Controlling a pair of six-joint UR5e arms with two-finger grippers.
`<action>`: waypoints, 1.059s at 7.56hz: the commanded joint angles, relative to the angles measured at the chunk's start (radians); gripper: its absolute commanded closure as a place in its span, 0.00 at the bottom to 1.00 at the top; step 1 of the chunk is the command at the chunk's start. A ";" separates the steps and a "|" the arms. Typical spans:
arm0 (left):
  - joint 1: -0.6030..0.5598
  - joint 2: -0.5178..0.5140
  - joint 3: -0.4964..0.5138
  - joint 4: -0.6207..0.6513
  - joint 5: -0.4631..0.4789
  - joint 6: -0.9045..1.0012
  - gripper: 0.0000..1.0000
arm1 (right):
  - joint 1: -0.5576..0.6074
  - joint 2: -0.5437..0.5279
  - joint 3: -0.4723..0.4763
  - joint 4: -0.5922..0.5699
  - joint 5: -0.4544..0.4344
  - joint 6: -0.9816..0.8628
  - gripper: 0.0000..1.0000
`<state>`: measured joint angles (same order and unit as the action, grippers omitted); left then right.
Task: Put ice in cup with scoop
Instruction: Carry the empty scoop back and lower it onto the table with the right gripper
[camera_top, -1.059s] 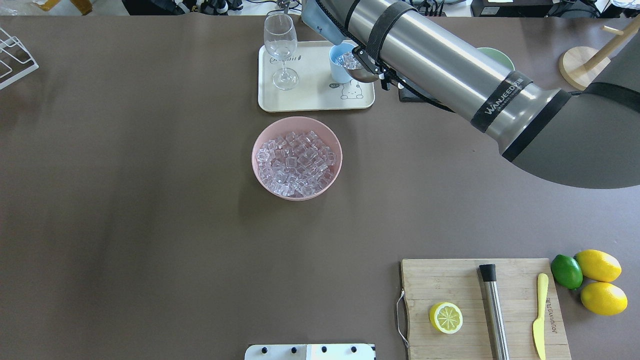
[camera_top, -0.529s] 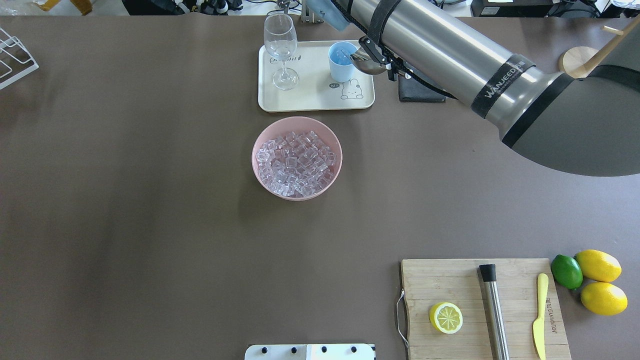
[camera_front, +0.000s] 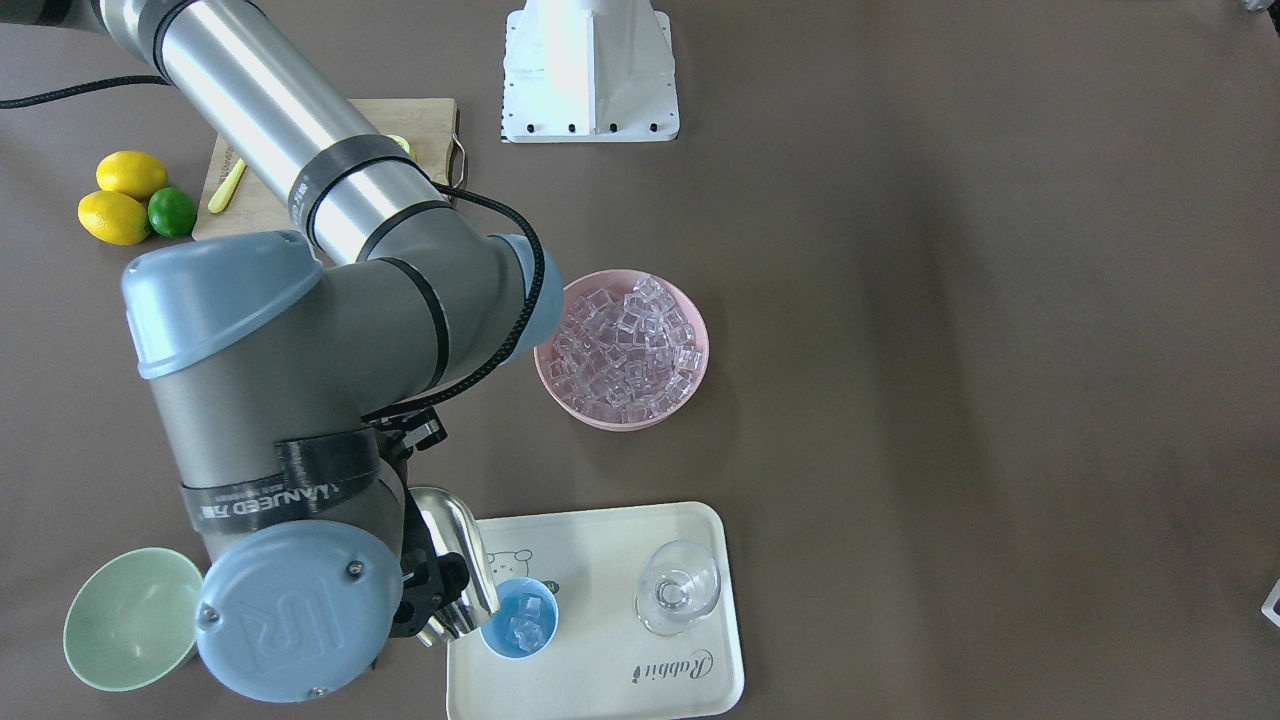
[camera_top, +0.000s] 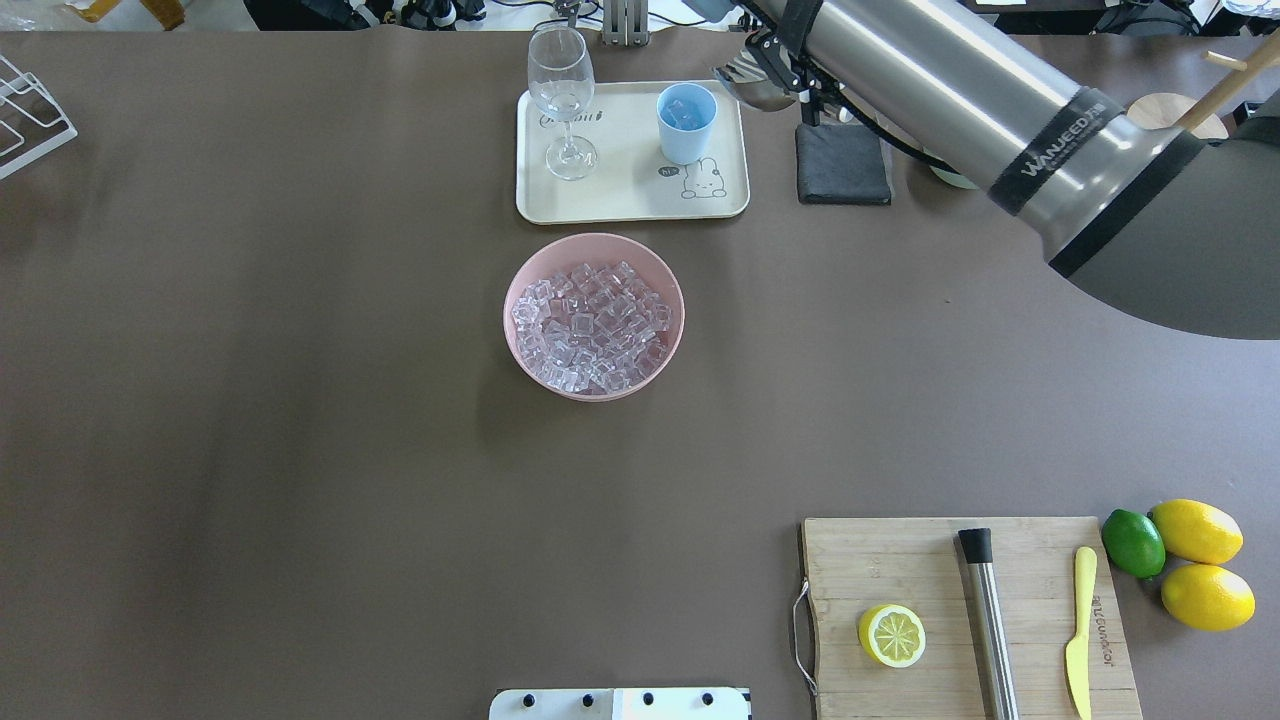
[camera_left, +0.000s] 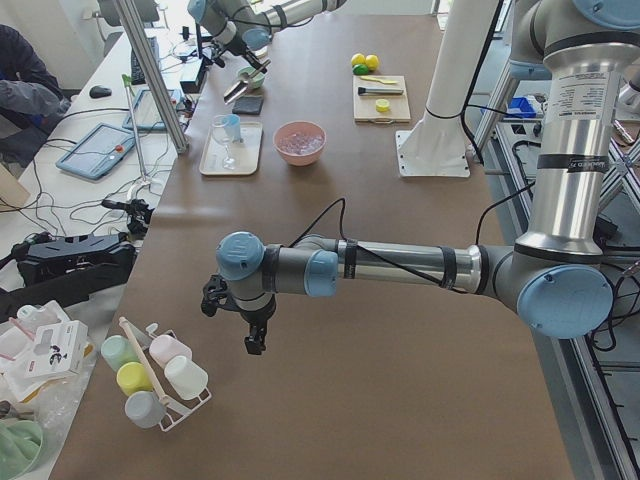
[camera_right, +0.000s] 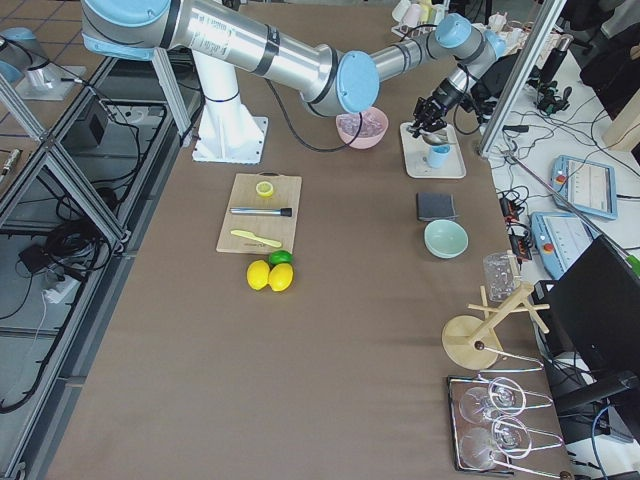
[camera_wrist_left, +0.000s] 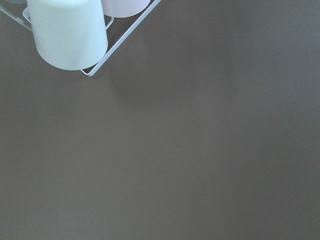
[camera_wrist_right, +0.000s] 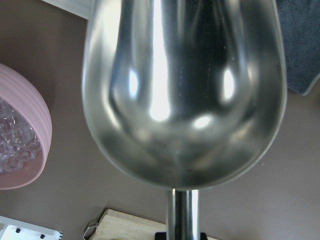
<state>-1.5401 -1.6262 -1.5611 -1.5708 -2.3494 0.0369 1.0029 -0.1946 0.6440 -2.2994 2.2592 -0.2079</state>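
The right gripper was clamped on the handle of the scoop, whose shiny trough was empty. The scoop hung just beside the cup, on the side toward the robot's right; whether it touched the rim could not be told. The cup stood upright on a cream tray and held a few pieces of ice, well short of full.

The tipping step looked done. The next move would likely be a swing away from the cup with the empty scoop, toward the dark cloth and the green bowl.

A wine glass stood on the cup's other side, out of that path. A dark cloth and a green bowl lay beyond the scoop. Far from the cup, close to the robot, sat a cutting board with a lemon half. Farthest off, the left gripper hung by a rack of cups; whether it was open could not be told.
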 joint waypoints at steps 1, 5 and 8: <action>0.000 0.003 0.001 0.000 -0.002 0.000 0.03 | 0.074 -0.174 0.272 -0.002 0.009 0.089 1.00; 0.002 0.005 -0.004 0.003 -0.002 0.000 0.03 | 0.060 -0.670 0.953 -0.002 0.013 0.397 1.00; 0.002 0.003 -0.005 0.006 -0.004 0.001 0.03 | -0.051 -0.951 1.160 0.163 0.002 0.655 1.00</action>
<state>-1.5388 -1.6226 -1.5655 -1.5671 -2.3528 0.0369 1.0186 -0.9888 1.7084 -2.2629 2.2651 0.2811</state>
